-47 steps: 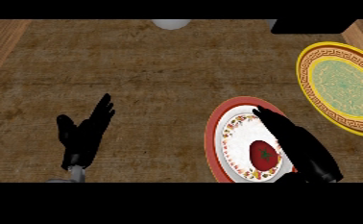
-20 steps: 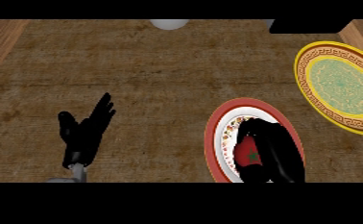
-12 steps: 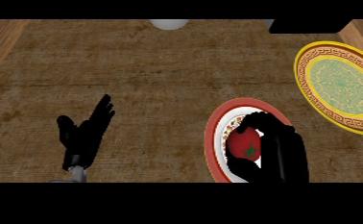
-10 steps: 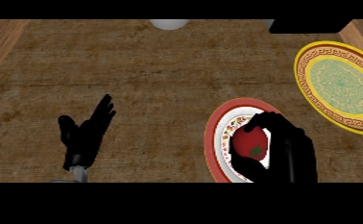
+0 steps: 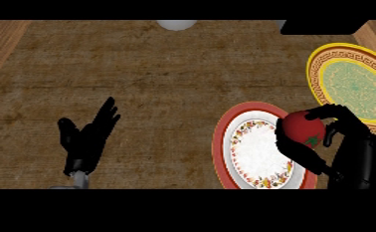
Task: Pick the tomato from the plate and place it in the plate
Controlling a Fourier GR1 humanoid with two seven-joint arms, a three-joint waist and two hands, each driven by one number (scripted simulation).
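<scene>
Now, head view: right hand (image 5: 334, 144) curled round the tomato (image 5: 303, 129), thumb under on the near side, fingers over the far-right side, so a wrap w/ the fruit pinched between them. Looks lifted clear of the red-rimmed plate (image 5: 224, 141), sitting over that plate's right edge, though contact w/ the rim can't be ruled out from this angle. Held that way prob. to carry it sideways w/o rolling out. Red-rimmed plate just left of & below the right hand, white centre w/ floral band showing bare, nothing else in it. Yellow plate w/ green centre (image 5: 321, 79) up & right of the right hand, near but apart, nothing in it as far as visible; part cut off at the view's edge. Judged as transfer stage: pick done, placement not yet. Next move likely a short carry up-right, then release over the green centre; risk is the tomato rolling off if let go near the rim. Left hand (image 5: 86, 139) at lower left, well apart from the right hand, fingers straight & up, holding nothing, resting.
</scene>
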